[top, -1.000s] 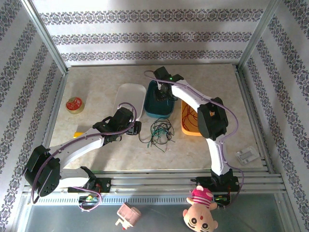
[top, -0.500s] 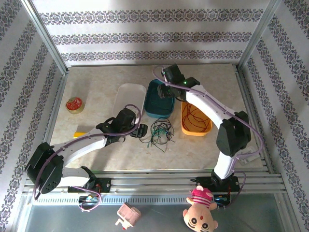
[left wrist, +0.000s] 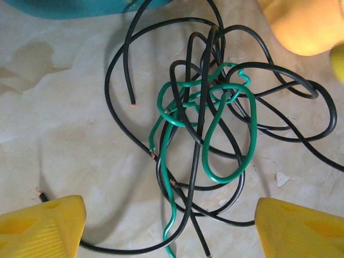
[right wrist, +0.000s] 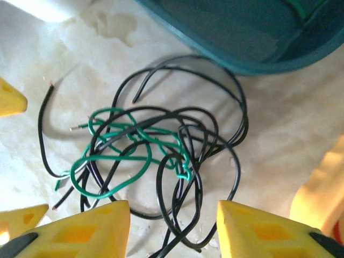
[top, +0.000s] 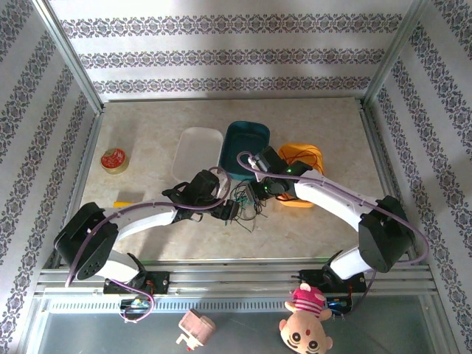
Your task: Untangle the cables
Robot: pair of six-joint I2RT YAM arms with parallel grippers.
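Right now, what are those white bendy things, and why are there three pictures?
They are two robot arms bolted to a table. One camera looks down from above; the other two ride on the wrists, so the yellow fingers at the bottom of those pictures are each arm's own. The left pincer and right pincer are both open, holding nothing, hovering over a tangle of black and green cables. Behind it sit a white tray, a teal tray and an orange tray; a tape roll lies far left.

The cables (left wrist: 207, 134) lie in a loose knot on the tabletop. Green strands loop through several black ones, their bare ends free.
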